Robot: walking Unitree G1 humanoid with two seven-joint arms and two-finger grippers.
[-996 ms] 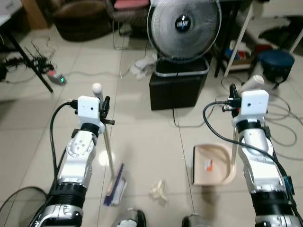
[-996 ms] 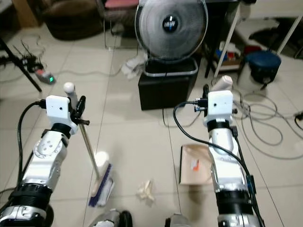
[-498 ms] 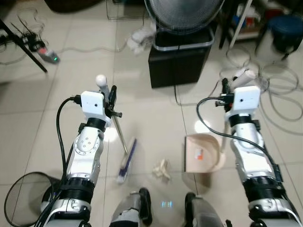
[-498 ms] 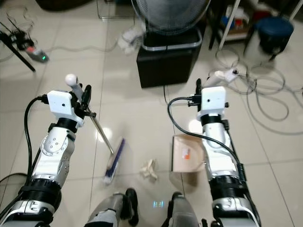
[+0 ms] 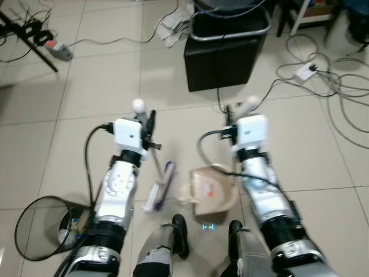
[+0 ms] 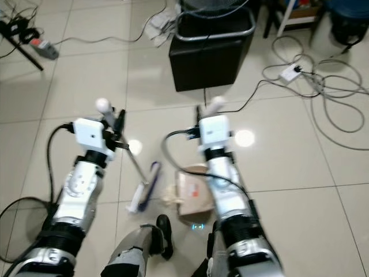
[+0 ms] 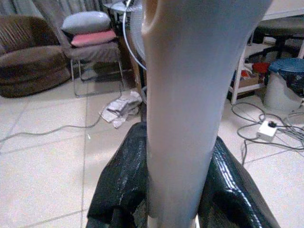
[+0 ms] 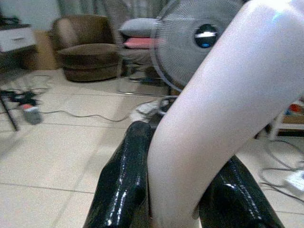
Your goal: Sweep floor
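Note:
My left gripper point(image 5: 149, 123) is shut on the broom's pale handle point(image 7: 176, 104), which slants down to the blue-and-white broom head point(image 5: 159, 187) on the tile floor. My right gripper point(image 5: 232, 117) is shut on the dustpan's upright white handle point(image 8: 216, 118). The beige dustpan point(image 5: 211, 188) lies flat on the floor just right of the broom head. A crumpled scrap of paper point(image 5: 184, 194) sits at the dustpan's left lip, between the pan and the broom head. In both wrist views the black fingers point(image 7: 118, 185) clasp the handles from both sides.
A black wire waste bin point(image 5: 39, 234) stands at the lower left. A black box point(image 5: 226, 46) with a fan on it stands ahead, crumpled paper point(image 5: 176, 20) beside it. Cables and a power strip point(image 5: 304, 71) lie to the right, another strip point(image 5: 60, 51) far left. My feet point(image 5: 180, 234) are just behind the dustpan.
The camera has tilted down and the bin has come into view. The dustpan has slid left up to the paper scrap, and the broom head has closed in from the other side.

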